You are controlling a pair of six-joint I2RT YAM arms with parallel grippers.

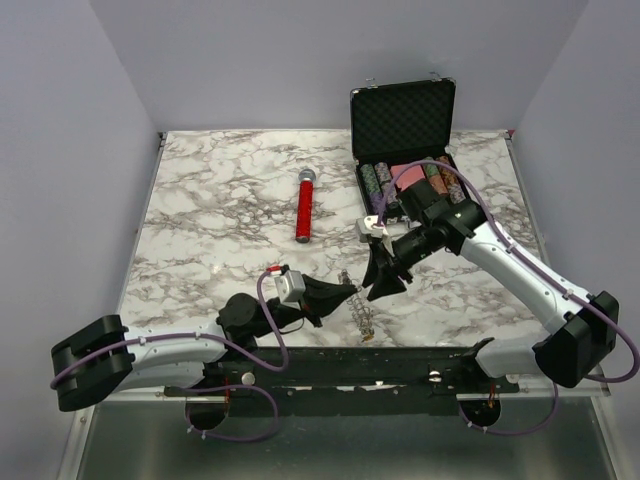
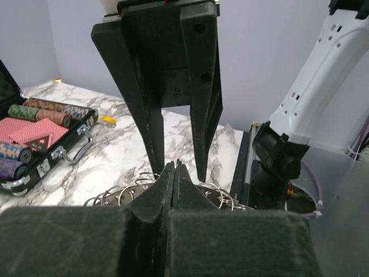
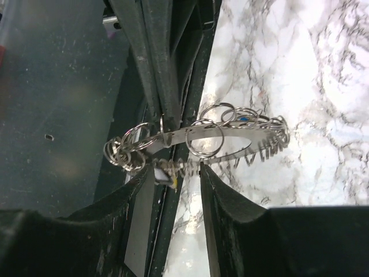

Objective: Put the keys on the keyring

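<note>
The keyring (image 1: pixel 361 312) is a thin grey jagged-edged metal loop near the table's front edge, between the two grippers. In the right wrist view the keyring (image 3: pixel 230 137) carries several small split rings, a yellow tag (image 3: pixel 173 181) and a speck of blue (image 3: pixel 245 119) that may be a key's head. No black-headed key can be made out. My left gripper (image 1: pixel 345 294) is shut on the loop's band; its tips (image 2: pixel 174 167) are pressed together with rings on both sides. My right gripper (image 3: pixel 172 171) is open, right at the loop, its fingers (image 2: pixel 199 115) slanting down.
An open black case (image 1: pixel 404 120) with poker chips stands at the back right, behind the right arm. A red-handled microphone (image 1: pixel 304 206) lies mid-table. The black rail (image 1: pixel 400 360) along the table's front edge runs right below the keyring.
</note>
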